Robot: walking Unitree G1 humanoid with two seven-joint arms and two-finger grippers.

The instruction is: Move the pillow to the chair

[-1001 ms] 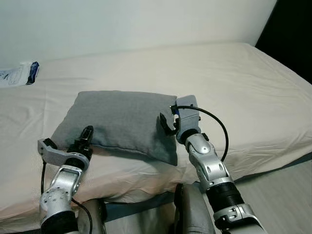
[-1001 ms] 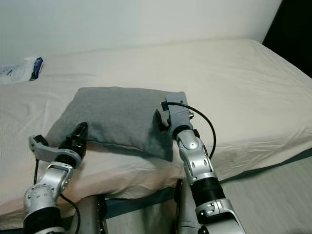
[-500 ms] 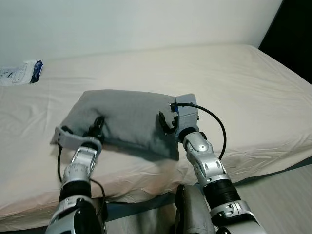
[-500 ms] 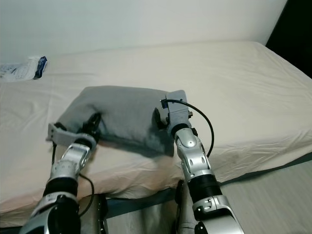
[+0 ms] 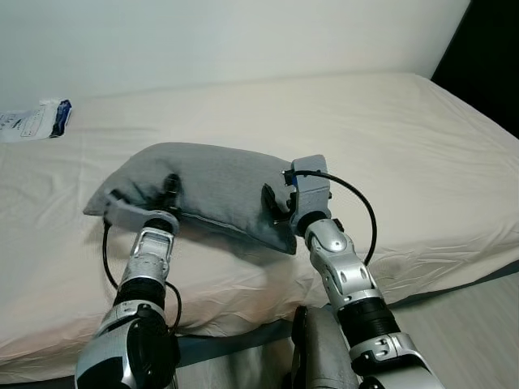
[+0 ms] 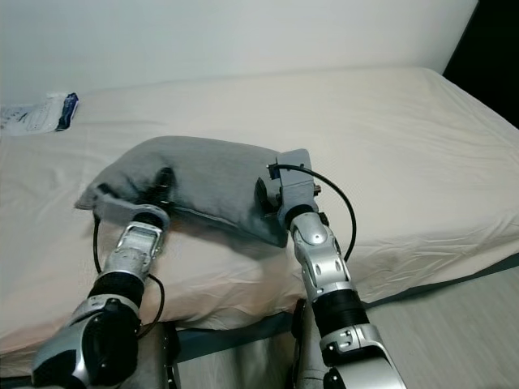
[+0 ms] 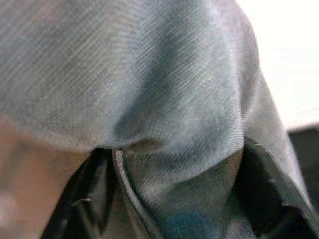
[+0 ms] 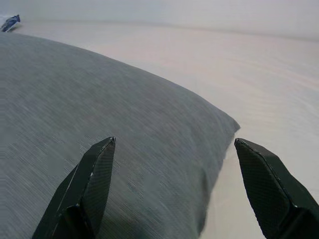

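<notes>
A grey pillow (image 5: 215,182) lies on the cream bed (image 5: 389,138), its near edge raised off the sheet and its left part bunched. My left gripper (image 5: 169,191) is pushed into the pillow's left front; in the left wrist view grey fabric (image 7: 164,99) fills the gap between its black fingers (image 7: 82,204), so it is shut on the pillow. My right gripper (image 5: 272,207) sits at the pillow's right front corner. Its two fingers (image 8: 87,184) stand wide open astride the pillow's right edge.
A white and blue packet (image 5: 34,121) lies at the bed's far left by the wall. The bed's front edge runs just before me, with grey floor (image 5: 470,324) at the lower right. A dark opening (image 5: 486,57) is at the far right.
My left arm has reached forward and up into the pillow and closed on it. The pillow's near left edge has risen and bunched. The right gripper has barely moved.
</notes>
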